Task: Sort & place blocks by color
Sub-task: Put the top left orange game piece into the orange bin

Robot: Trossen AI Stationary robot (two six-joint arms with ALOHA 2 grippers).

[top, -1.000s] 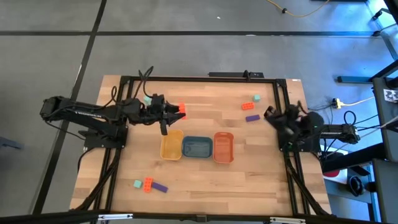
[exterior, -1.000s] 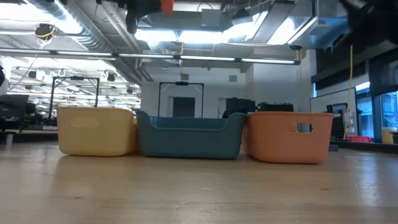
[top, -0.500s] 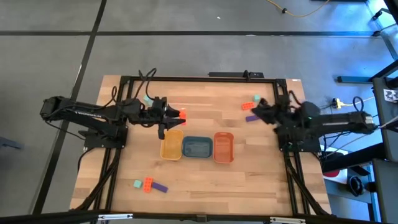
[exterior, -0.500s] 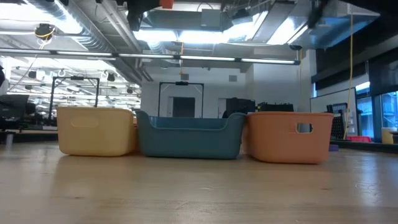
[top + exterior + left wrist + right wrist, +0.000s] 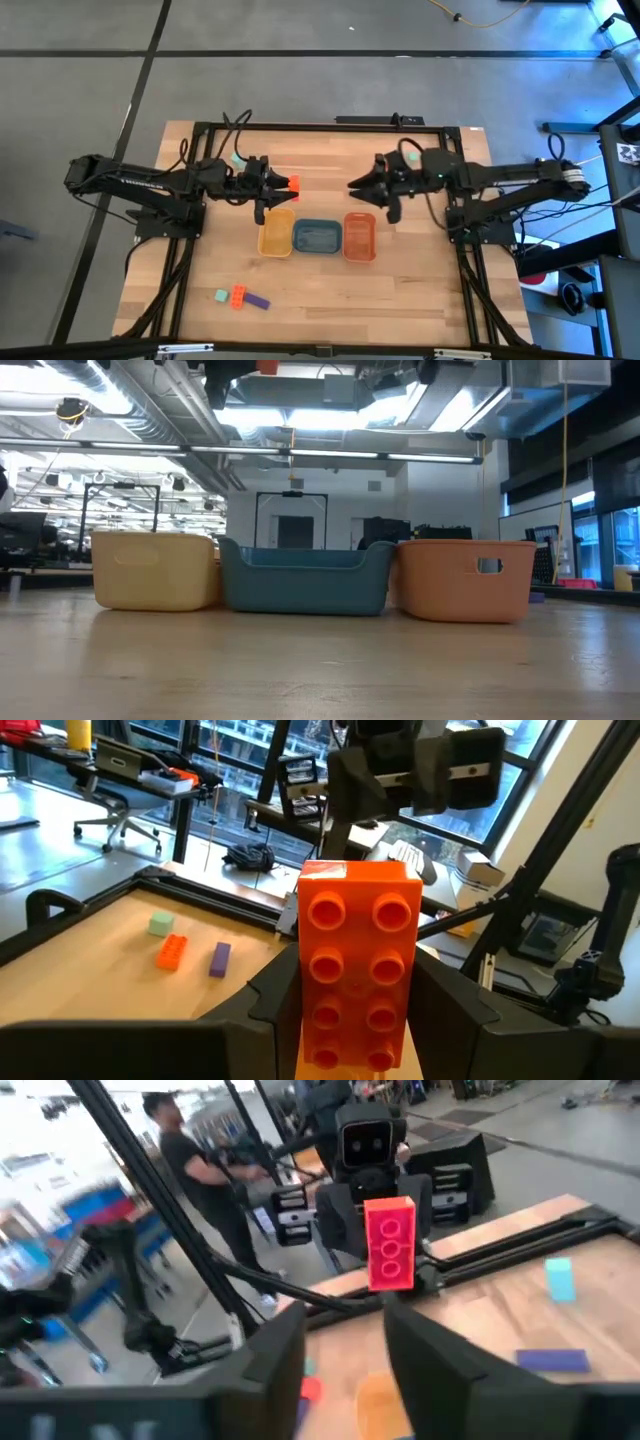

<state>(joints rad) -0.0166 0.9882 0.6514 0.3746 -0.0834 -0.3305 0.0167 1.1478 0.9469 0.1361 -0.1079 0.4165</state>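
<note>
The left claw (image 5: 285,184) is clamped on an orange-red brick (image 5: 292,183), held above the worktop (image 5: 320,280) just beyond the far end of the yellow tray (image 5: 276,236). In the left wrist view the brick (image 5: 355,965) stands upright between the two dark fingers (image 5: 275,1000), studs facing the camera.

The right claw (image 5: 358,184) hovers above the worktop just beyond the far end of the orange tray (image 5: 359,237), facing the left claw across a gap. In the right wrist view its fingers (image 5: 285,1345) stand apart with nothing between them, and the brick (image 5: 389,1243) in the other claw shows ahead of them.

The blue tray (image 5: 317,237) sits between the yellow and orange trays at mid-worktop.

Near the worktop's near left corner three blocks lie close together: a mint-green cube (image 5: 221,295), an orange-red brick (image 5: 238,296) and a purple bar (image 5: 258,300). In the right wrist view another mint-green cube (image 5: 560,1278) and purple bar (image 5: 551,1361) lie on the worktop, apart from that claw.
</note>
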